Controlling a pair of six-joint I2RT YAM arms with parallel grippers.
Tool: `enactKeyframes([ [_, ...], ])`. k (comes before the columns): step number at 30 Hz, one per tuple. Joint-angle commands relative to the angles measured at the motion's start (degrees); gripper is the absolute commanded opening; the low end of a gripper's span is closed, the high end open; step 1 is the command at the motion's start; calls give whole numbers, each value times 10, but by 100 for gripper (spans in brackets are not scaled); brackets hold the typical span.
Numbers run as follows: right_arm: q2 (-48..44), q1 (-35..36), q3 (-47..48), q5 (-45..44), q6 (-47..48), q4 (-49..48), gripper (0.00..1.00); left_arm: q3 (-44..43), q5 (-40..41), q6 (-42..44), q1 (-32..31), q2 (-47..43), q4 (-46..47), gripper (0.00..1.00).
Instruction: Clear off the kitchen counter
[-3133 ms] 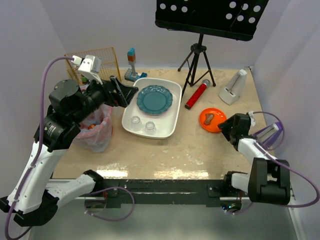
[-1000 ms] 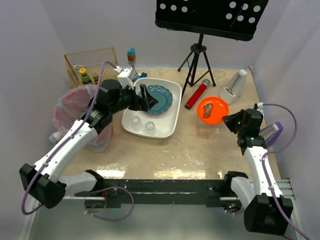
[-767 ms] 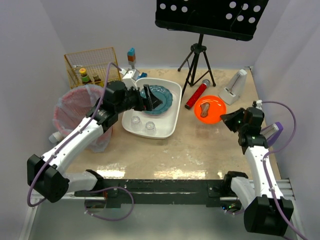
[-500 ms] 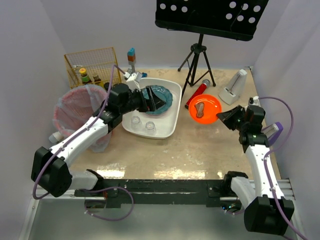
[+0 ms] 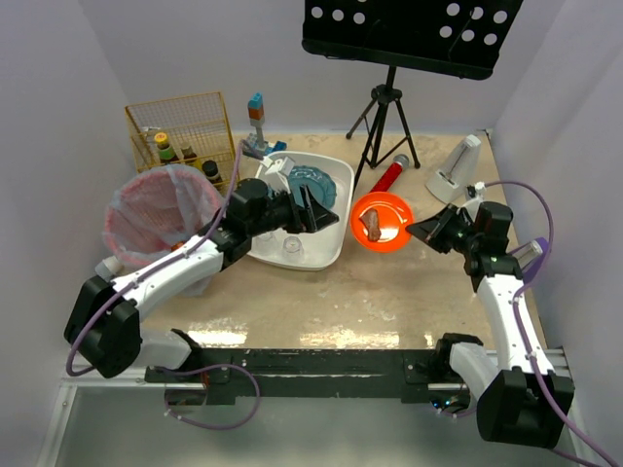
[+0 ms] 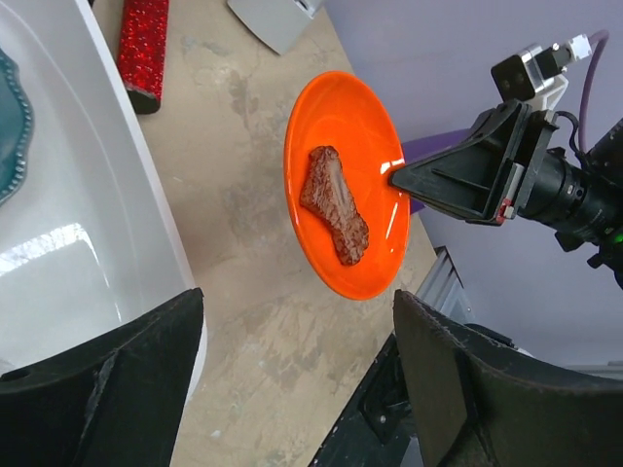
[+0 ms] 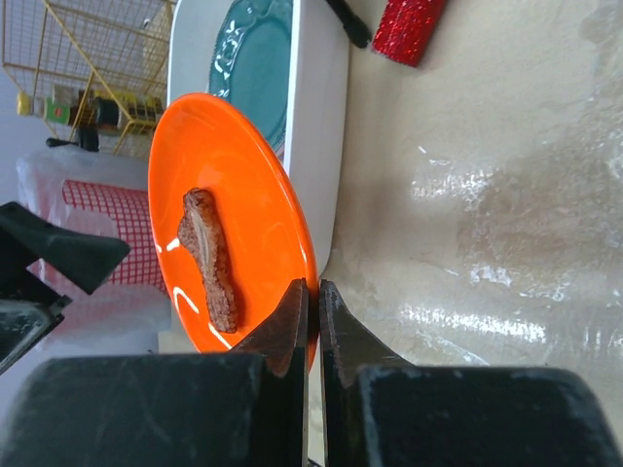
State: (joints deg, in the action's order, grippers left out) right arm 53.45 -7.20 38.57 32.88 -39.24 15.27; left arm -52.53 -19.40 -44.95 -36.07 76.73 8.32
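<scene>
The kitchen counter (image 5: 389, 292) was seen spread beneath both arms, its beige surface bare along the near side. An orange plate (image 5: 382, 222) was held above it, just right of the white tub (image 5: 331, 243), and was roughly level. Its rim was pinched at the right edge by the right gripper (image 5: 414, 229), whose fingers were closed tight on it in the right wrist view (image 7: 310, 311). A brown piece of meat (image 5: 373, 225) was seen lying on the plate's face.

The left gripper (image 5: 316, 209) was held over the right part of the tub, pointed toward the plate. Its jaws were spread wide with nothing between them, and no contact with the plate was seen in the left wrist view (image 6: 297, 379).

A teal plate (image 5: 310, 178) was seen lying in the far part of the tub. A red microphone (image 5: 386, 175) lay on the counter just beyond the orange plate.
</scene>
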Motion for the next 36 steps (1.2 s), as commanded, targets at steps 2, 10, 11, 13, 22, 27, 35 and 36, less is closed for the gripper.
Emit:
enactKeyframes([
  [2,2,-1,31,77,20,-36,0,-10,-3,-16,-27,36,68,74],
  [10,-7,-1,28,97,22,-30,0,-20,-20,-29,-42,82,106,47],
  [11,-7,0,28,97,22,-30,0,-20,-22,-31,-43,84,109,46],
  [13,-8,0,27,99,22,-30,0,-21,-25,-35,-44,88,115,45],
  [22,-7,2,20,112,17,-38,0,-28,-32,-40,-46,106,127,40],
  [27,-9,3,16,116,15,-40,0,-38,-40,-44,-49,120,133,29],
  [35,-6,4,12,124,19,-46,0,-41,-51,-51,-49,123,134,2],
  [36,-6,4,7,126,22,-50,0,-41,-52,-52,-50,123,131,0],
])
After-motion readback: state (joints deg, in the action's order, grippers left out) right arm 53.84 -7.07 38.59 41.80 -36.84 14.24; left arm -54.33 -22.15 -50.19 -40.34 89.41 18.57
